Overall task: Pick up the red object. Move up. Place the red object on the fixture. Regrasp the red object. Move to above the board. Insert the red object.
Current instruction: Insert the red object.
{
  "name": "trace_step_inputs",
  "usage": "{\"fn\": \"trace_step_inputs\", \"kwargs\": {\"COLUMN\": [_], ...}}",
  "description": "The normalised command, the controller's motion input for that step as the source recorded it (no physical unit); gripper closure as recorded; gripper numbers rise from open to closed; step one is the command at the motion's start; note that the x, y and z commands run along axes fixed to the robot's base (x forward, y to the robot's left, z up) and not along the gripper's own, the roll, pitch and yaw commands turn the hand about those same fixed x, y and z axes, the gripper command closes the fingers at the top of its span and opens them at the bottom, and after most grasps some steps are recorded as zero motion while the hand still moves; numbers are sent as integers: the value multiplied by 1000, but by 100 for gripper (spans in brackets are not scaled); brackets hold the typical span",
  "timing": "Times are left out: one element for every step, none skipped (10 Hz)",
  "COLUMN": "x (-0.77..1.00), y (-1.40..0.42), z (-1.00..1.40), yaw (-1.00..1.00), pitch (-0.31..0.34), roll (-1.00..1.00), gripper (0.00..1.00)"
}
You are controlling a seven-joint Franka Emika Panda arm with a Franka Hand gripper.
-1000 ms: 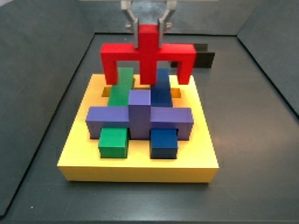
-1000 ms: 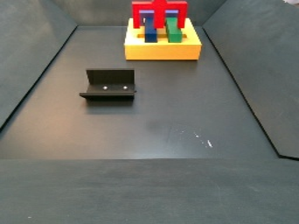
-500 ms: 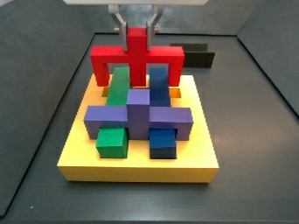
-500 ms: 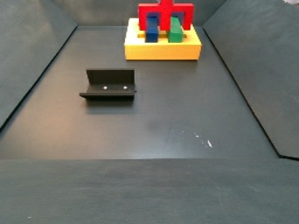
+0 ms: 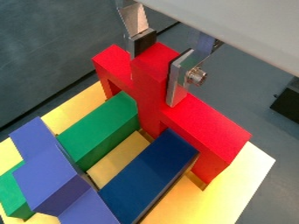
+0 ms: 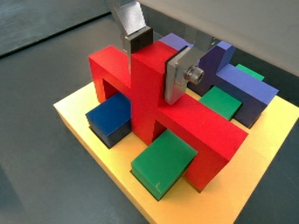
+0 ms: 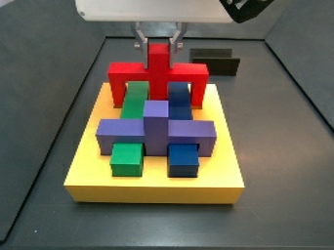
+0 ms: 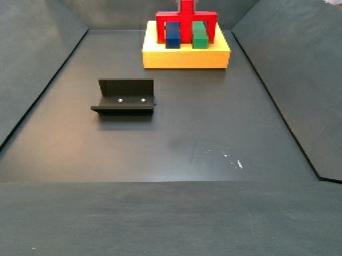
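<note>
The red object (image 7: 158,73) stands upright at the far end of the yellow board (image 7: 156,187), its three legs down at the board's top, bridging the green block (image 7: 132,96) and the blue block (image 7: 179,96). My gripper (image 7: 158,41) is directly above it, shut on its central stub. In both wrist views the silver fingers (image 5: 184,74) (image 6: 181,74) press the stub of the red object (image 5: 176,109) (image 6: 142,96) from both sides. The gripper (image 5: 160,54) (image 6: 158,54) holds nothing else. The dark fixture (image 8: 124,97) stands on the floor apart from the board (image 8: 186,58).
A purple cross-piece (image 7: 156,130) lies across the middle of the board, with the ends of the long green (image 7: 125,158) and blue (image 7: 185,159) blocks in front of it. Grey walls enclose the dark floor (image 8: 187,150). The fixture (image 7: 216,61) also shows behind the board.
The gripper has come down with the red object, from above the board until the legs reach the board's top around the green and blue blocks.
</note>
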Motion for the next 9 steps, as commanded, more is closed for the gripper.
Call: {"fn": "trace_step_inputs", "kwargs": {"x": [0, 0, -23, 0, 23, 11, 140, 97, 111], "y": [-177, -97, 0, 126, 211, 151, 20, 0, 0], "z": [0, -29, -146, -300, -297, -291, -269, -414, -409], "yaw": [0, 0, 0, 0, 0, 0, 0, 0, -17], "pitch": [0, 0, -19, 0, 0, 0, 6, 0, 0], "roll": [0, -33, -47, 0, 0, 0, 0, 0, -126], "gripper": [100, 100, 100, 100, 100, 100, 100, 100, 100]}}
